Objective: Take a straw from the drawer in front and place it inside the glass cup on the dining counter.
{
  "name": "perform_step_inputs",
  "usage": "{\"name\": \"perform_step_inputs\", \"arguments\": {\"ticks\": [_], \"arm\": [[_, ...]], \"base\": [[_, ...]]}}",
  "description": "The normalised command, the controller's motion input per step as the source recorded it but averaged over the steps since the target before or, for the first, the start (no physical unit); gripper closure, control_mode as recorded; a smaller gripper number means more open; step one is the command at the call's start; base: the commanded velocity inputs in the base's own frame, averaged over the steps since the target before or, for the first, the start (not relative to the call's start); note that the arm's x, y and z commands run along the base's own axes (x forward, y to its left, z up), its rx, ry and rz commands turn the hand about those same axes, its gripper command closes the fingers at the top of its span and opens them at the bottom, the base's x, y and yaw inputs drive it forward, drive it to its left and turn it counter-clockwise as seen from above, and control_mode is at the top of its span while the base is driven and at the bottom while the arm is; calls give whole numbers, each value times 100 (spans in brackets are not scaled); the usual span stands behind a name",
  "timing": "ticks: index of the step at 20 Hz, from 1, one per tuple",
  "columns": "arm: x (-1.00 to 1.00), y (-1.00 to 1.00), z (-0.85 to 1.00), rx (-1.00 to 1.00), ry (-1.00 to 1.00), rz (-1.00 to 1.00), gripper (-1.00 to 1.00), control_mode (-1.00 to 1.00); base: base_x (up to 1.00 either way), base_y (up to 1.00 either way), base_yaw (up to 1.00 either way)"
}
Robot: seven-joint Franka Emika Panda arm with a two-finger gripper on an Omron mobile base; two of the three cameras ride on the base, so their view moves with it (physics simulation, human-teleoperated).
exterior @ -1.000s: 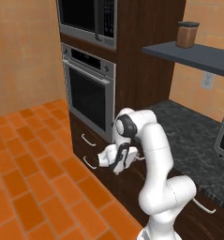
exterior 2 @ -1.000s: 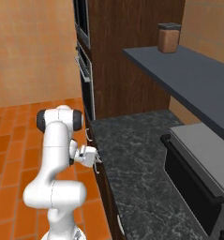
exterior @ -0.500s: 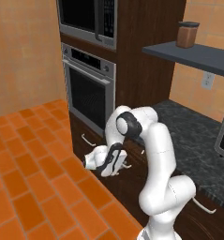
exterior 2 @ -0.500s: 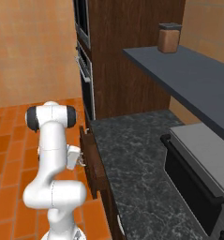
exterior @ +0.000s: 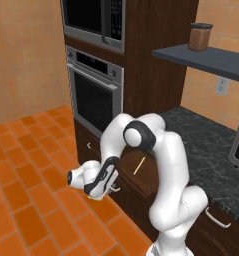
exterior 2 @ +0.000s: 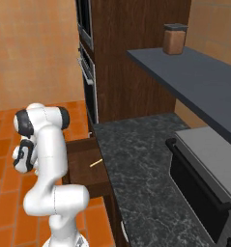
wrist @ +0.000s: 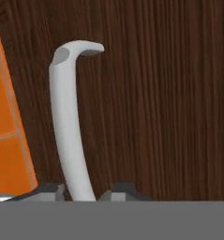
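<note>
The dark brown drawer (exterior: pixel 150 176) stands pulled out from the cabinet, and the thin pale yellow straw (exterior: pixel 139 165) lies slanted inside it. From the right base view the straw (exterior 2: pixel 96 163) lies on the drawer (exterior 2: pixel 83 166) floor beside the arm. My gripper (exterior: pixel 110 186) is at the drawer front, shut on its curved silver handle. In the hand view the handle (wrist: pixel 69 126) runs up across the wood front (wrist: pixel 160 103), with my gripper (wrist: pixel 83 193) around its lower end. The glass cup and the dining counter are out of view.
A steel oven (exterior: pixel 95 97) and a microwave (exterior: pixel 93 17) sit in the tall cabinet left of the drawer. The dark grey speckled countertop (exterior 2: pixel 146 178) carries a black appliance (exterior 2: pixel 201 185). A shelf (exterior: pixel 206 59) holds a brown canister (exterior: pixel 199 36). Orange tile floor (exterior: pixel 26 175) lies behind my hand.
My hand has drawn back toward the floor with the handle in it, and the drawer has slid out, so the straw inside has come into sight.
</note>
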Motion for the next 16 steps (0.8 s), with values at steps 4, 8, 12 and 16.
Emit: {"name": "perform_step_inputs", "arguments": {"ticks": [4,8,12,16], "arm": [[-74,92,25,17,19,8,-100,-100],[-54,48,61,26,14,5,-100,-100],[-26,-1,100,41,5,1,-100,-100],[-2,-44,100,38,0,0,-100,-100]], "base": [[0,0,0],[0,0,0],[0,0,0],[0,0,0]]}}
